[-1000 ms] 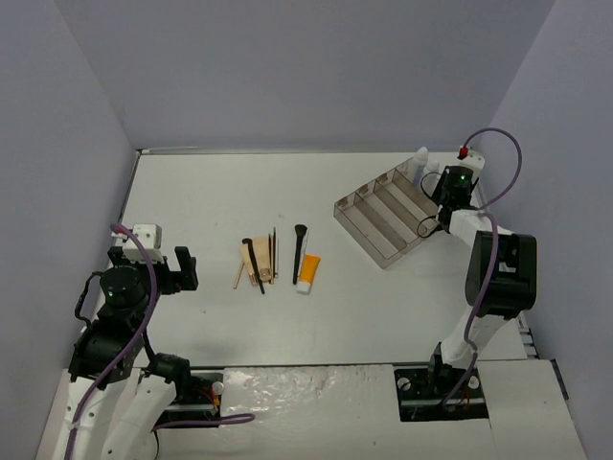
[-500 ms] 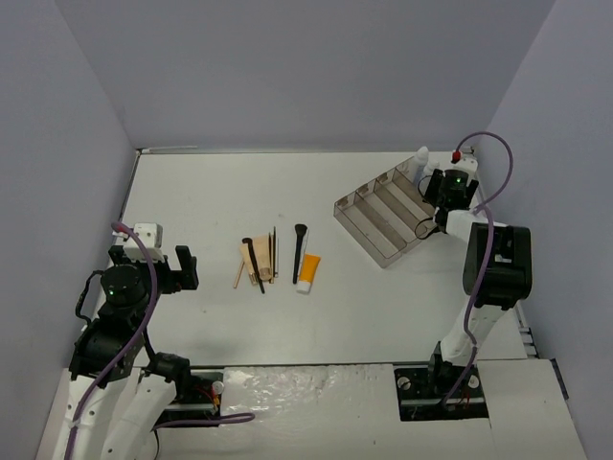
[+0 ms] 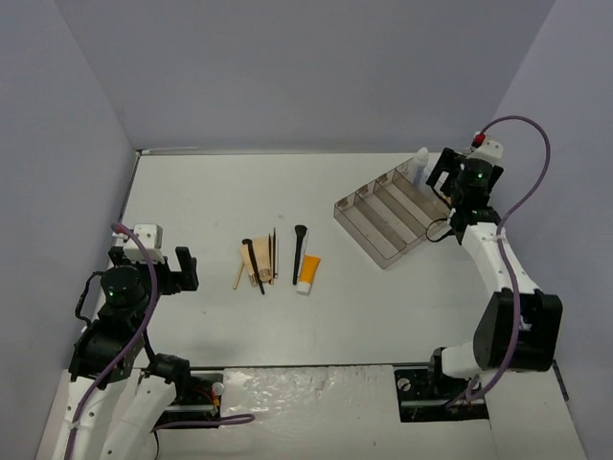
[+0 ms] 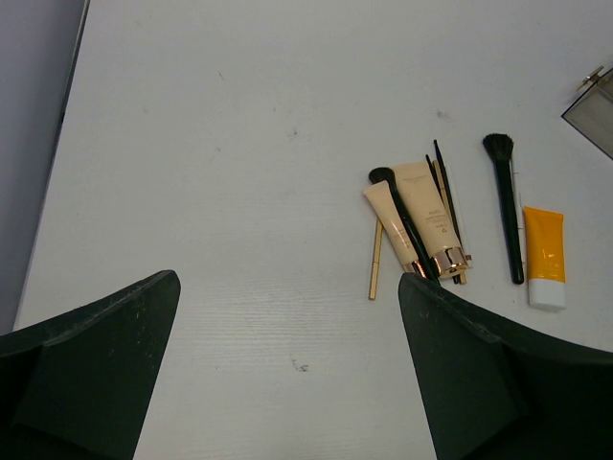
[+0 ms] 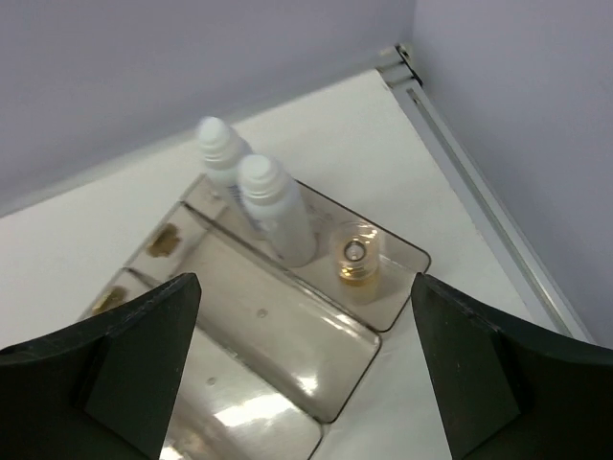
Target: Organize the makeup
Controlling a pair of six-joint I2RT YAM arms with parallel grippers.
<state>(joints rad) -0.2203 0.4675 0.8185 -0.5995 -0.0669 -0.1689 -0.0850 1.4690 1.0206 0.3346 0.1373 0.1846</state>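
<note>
Both claws are empty now. At the left, the left gripper (image 4: 289, 278) hovers over the near-left of the table (image 3: 211, 192) with its fingers spread wide and nothing between them, just as it was a second ago. In the middle, the tan sticks (image 3: 251, 264), black brushes (image 3: 299, 249) and orange tube (image 3: 307, 273) lie side by side exactly where they lay before, so most of the makeup is not yet sorted. Further right, the tray (image 3: 369, 227) has the two white bottles (image 5: 276, 209) upright at its far-right end, and the amber vial (image 5: 355, 259) stands just beside them in the end compartment. The change is at the far right. The right gripper (image 5: 305, 278) sat low at that end of the tray a second ago with its fingers closer together. It has since lifted clear and spread them wide, holding nothing. I judge the vial has just been let go there, and the middle pile is still unsorted.
</note>
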